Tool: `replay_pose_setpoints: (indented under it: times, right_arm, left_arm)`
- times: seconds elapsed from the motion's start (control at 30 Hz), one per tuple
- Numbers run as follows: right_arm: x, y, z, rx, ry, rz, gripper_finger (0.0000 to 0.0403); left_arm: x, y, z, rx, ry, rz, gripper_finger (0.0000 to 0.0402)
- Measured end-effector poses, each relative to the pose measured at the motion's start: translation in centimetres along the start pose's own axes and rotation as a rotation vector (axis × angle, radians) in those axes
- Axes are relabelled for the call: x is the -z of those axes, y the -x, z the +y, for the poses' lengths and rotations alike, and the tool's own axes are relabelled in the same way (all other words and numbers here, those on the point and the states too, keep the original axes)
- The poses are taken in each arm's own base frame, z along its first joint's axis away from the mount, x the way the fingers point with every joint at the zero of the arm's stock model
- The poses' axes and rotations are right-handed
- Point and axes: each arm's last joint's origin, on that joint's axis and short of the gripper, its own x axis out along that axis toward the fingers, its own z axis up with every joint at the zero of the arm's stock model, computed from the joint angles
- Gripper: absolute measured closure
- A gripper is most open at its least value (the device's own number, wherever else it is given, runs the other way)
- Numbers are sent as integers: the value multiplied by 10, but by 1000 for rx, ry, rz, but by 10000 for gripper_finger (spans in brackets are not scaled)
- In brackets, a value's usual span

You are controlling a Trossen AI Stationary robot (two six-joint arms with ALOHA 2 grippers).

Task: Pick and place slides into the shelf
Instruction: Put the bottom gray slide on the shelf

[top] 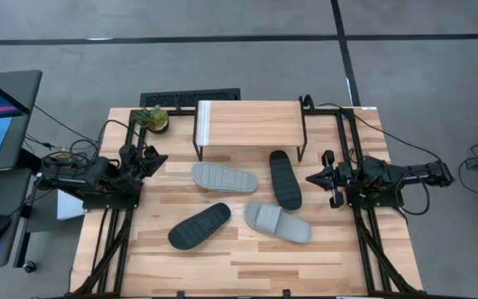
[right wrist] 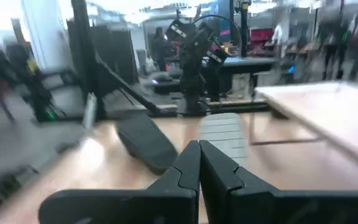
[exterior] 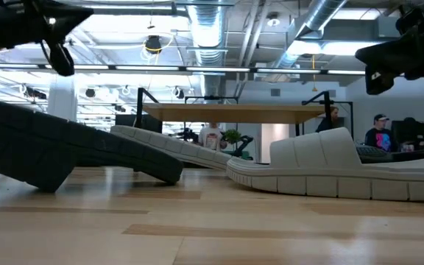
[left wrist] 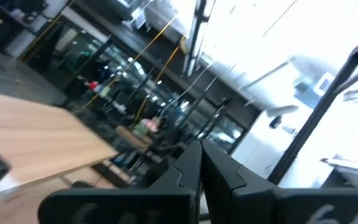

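Note:
Four slides lie on the wooden table in front of the shelf (top: 247, 123), a low rack with a light plank top on thin black legs at the table's far side. One grey slide (top: 224, 177) and one black slide (top: 285, 178) lie nearest it. Another black slide (top: 199, 226) and another grey slide (top: 277, 222) lie nearer the front. My left gripper (top: 161, 158) is shut at the table's left side and tilted upward, with nothing in it. My right gripper (top: 310, 177) is shut at the right side, pointing level at the black slide (right wrist: 145, 140).
A small potted plant (top: 153, 119) stands at the far left corner beside the shelf, with a black slotted tray (top: 189, 99) behind it. The arm frames run along both table sides. People stand in the room beyond the table (exterior: 380, 134).

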Motion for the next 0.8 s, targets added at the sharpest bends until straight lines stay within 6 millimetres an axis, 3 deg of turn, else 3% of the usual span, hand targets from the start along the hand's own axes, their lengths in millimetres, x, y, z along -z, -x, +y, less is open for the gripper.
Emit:
replay_pose_setpoints:
  times: [0.17, 0.33, 0.5, 0.7, 0.8]
  right_arm:
    - [0, 0, 0, 3, -321, 3, 403]
    - [-3, 0, -1, 10, -517, -37, 403]
    - [-18, 1, 0, -32, -513, -177, 403]
    - [-48, 0, 3, -32, -408, -186, 403]
    - [-65, -6, 7, -34, -366, -99, 403]
  left_arm:
    - [-5, -1, -7, 103, -21, 27, 401]
    - [-17, -2, -17, 167, -87, -2, 401]
    - [-22, -3, -21, 181, -175, -23, 401]
    - [-22, -3, -21, 181, -178, -19, 401]
    - [-22, -3, -21, 186, -167, -17, 401]
